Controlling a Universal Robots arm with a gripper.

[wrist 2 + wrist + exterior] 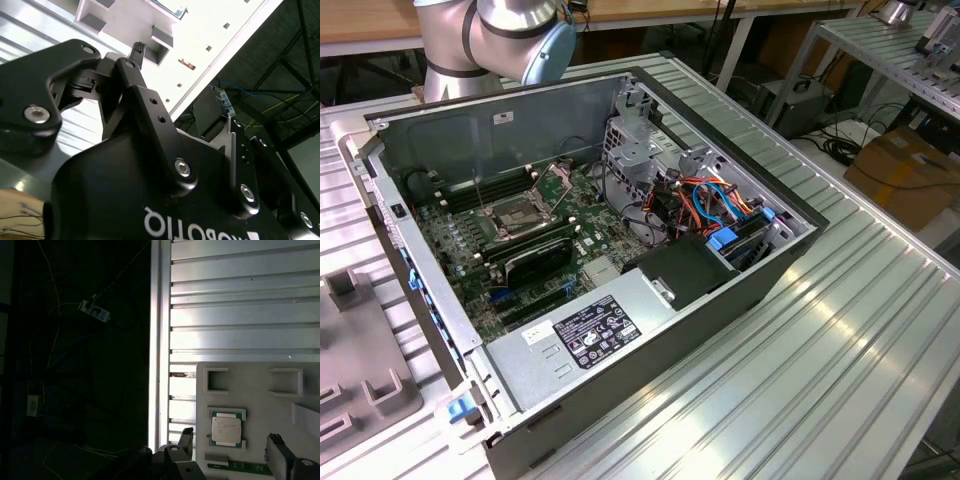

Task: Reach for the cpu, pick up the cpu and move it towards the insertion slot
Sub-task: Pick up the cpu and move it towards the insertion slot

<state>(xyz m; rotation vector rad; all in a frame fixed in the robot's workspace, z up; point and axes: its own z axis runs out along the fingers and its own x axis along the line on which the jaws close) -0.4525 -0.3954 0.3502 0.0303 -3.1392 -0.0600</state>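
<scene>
The cpu [226, 429], a small flat square chip with a dull silver face, lies in a recess of a pale grey tray [250, 385] in the first wrist view. My gripper [230, 439] hangs over that tray, open. One black fingertip [187, 434] stands on one side of the chip and the other on the far side, neither touching it. In the second wrist view a black finger [138, 50] points at the tray's pockets [161, 42]. The insertion slot [525, 215], a shiny-framed square socket with its lever raised, sits on the motherboard inside the open computer case [720, 300].
The tray lies close to the edge of the ribbed metal table [240, 300], with dark floor and cables beyond. A green memory strip [240, 468] sits beside the chip. The case holds a labelled grey power supply [590, 335], drive cages and cables. The arm's base [490, 35] stands behind the case.
</scene>
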